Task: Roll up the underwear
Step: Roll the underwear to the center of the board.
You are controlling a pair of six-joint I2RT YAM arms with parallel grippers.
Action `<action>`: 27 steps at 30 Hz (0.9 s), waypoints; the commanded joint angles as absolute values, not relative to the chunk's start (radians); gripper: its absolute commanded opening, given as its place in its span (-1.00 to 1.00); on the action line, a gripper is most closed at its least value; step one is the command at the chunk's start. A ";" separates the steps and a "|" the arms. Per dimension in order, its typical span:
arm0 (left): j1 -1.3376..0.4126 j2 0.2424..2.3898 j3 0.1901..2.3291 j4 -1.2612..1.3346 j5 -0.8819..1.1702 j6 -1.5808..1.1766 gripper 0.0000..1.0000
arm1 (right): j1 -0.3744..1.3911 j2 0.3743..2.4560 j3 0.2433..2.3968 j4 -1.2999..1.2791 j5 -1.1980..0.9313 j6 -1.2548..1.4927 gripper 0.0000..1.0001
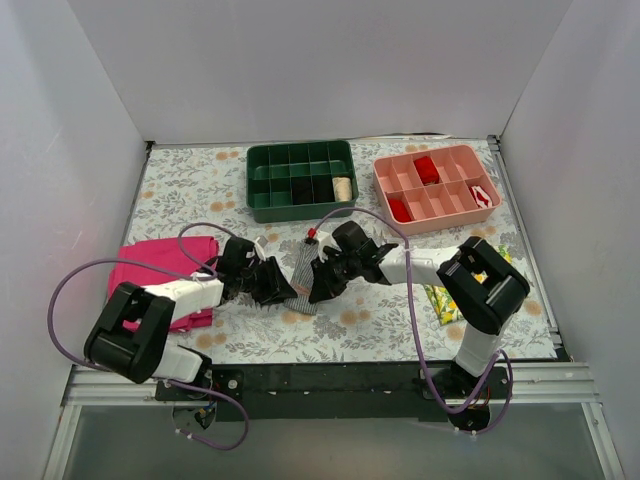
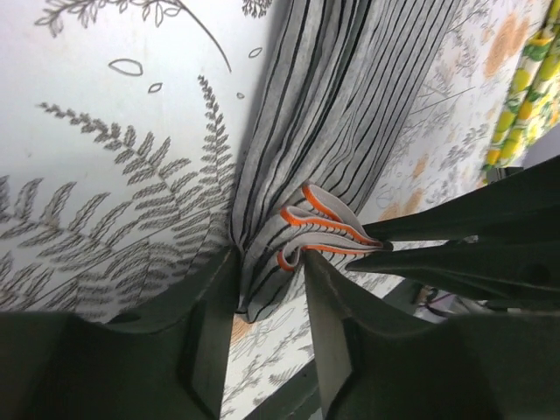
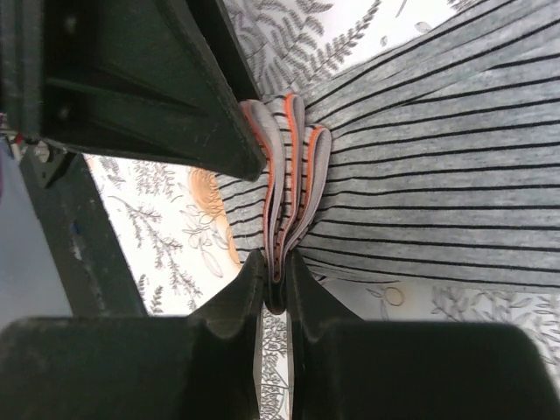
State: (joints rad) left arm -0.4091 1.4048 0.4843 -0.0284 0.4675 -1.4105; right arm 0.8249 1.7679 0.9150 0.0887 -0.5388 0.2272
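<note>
The underwear (image 1: 303, 272), grey with fine dark stripes and an orange trim, lies as a narrow folded strip on the floral table between my two grippers. In the left wrist view its bunched near end (image 2: 262, 280) sits between the fingers of my left gripper (image 2: 269, 262), touching both, and the strip (image 2: 350, 114) runs away up the table. My right gripper (image 3: 276, 262) is shut tight on the stacked waistband folds (image 3: 293, 175), facing the left gripper (image 1: 283, 288) from the other side. In the top view the right gripper (image 1: 320, 283) almost touches the left one.
A green divided tray (image 1: 300, 213) and a pink divided tray (image 1: 450, 226) stand at the back. A magenta cloth (image 1: 150, 265) lies under my left arm. A lemon-print cloth (image 1: 445, 300) lies by my right arm. White walls enclose the table on three sides.
</note>
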 commanded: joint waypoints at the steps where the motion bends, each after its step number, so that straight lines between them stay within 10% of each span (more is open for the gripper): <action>1: -0.413 1.306 0.466 -0.153 0.382 -1.391 -0.13 | 0.830 1.732 0.864 0.170 -0.640 0.285 -0.97; 7: -0.413 1.189 0.436 -0.201 0.341 -1.408 0.25 | 0.824 1.736 0.844 0.166 -0.655 0.345 -0.97; 27: -0.413 1.120 0.219 0.074 0.459 -1.474 0.39 | 0.773 1.896 0.992 -0.054 -0.632 0.292 -0.97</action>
